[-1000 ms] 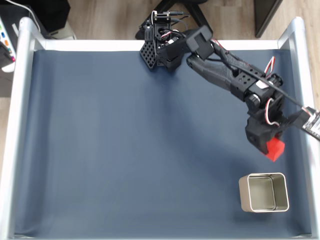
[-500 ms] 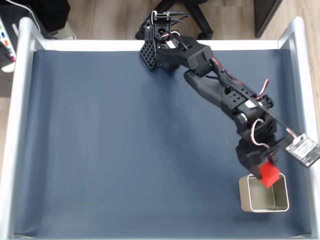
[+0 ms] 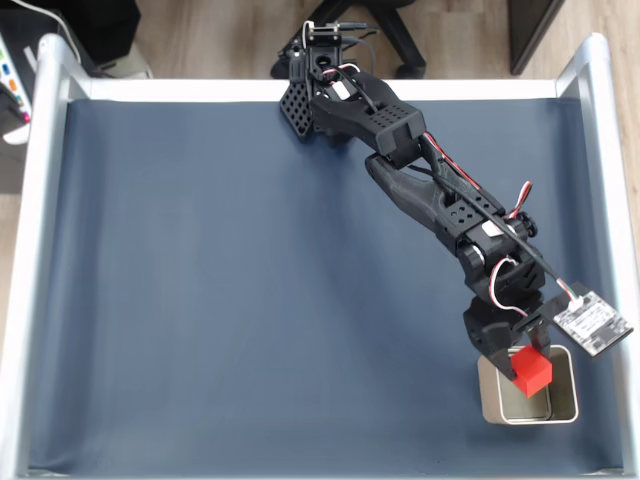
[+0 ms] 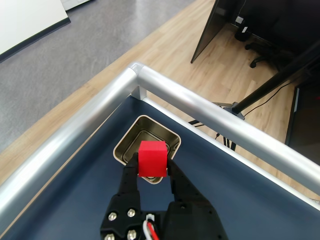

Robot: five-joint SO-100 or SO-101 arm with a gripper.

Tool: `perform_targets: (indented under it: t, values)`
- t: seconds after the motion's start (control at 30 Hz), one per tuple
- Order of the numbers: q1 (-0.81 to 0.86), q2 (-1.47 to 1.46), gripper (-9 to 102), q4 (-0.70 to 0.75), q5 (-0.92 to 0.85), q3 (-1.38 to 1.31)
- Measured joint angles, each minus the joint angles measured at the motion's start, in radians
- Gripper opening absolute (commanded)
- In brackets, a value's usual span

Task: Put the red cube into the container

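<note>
1. Red cube point(image 3: 531, 373) point(image 4: 152, 159) is clamped between the fingers of the gripper point(image 3: 524, 366) point(image 4: 152, 167), suspended directly above the container point(image 3: 560, 410) point(image 4: 123, 144).
2. Silver-beige container stands on the navy mat point(image 3: 250, 300), near the corner of the aluminium frame point(image 4: 200, 107).

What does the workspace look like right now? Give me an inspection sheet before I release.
Surface: dark blue mat inside a silver metal frame.
Job's things: red cube held over the container; in the wrist view the container's opening lies just beyond the cube. The container is upright and looks empty.
Clutter: nothing seen on the mat.
Grippers: gripper shut on the red cube, a finger on each side.
Cables: red and white wires run along the arm.
Surroundings: wood floor, chair base, dark furniture.
</note>
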Motion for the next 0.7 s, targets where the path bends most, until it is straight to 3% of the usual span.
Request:
perform_targets:
  t: [0.7]
  values:
    - [-0.006, -0.067, 2, -0.124, 0.072, 0.0]
